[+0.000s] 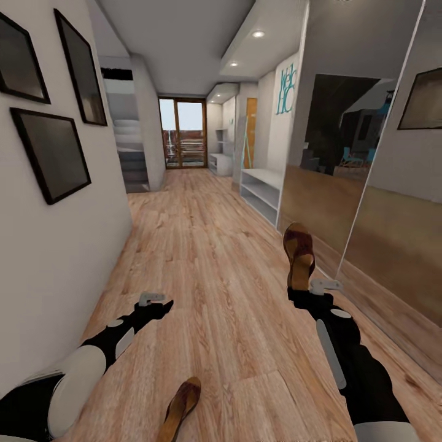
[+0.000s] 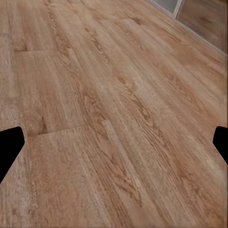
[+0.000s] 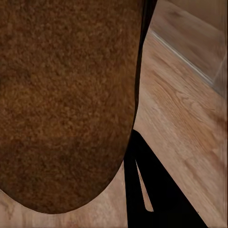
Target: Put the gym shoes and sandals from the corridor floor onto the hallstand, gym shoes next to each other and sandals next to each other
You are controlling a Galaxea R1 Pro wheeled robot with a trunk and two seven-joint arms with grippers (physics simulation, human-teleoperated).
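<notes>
My right gripper (image 1: pixel 301 287) is shut on the heel end of a brown sandal (image 1: pixel 299 253), held off the corridor floor (image 1: pixel 215 276) with its toe pointing away. In the right wrist view the sandal's brown sole (image 3: pixel 66 95) is very close, with one dark finger (image 3: pixel 154 199) beside it. The second sandal (image 1: pixel 182 406) lies on the floor near the bottom edge, between my arms. The left gripper (image 1: pixel 161 305) hangs open and empty over bare planks, its fingertips (image 2: pixel 9 148) spread wide. The pale hallstand (image 1: pixel 220 161) stands far down the corridor on the right. The gym shoes are out of view.
A plain low white two-tier rack (image 1: pixel 263 191) stands against the right wall, before a large mirror panel (image 1: pixel 362 184). The left wall (image 1: pixel 37 245) with dark picture frames runs close to my left arm. Stairs (image 1: pixel 130 159) and a glazed door (image 1: pixel 183 132) lie at the far end.
</notes>
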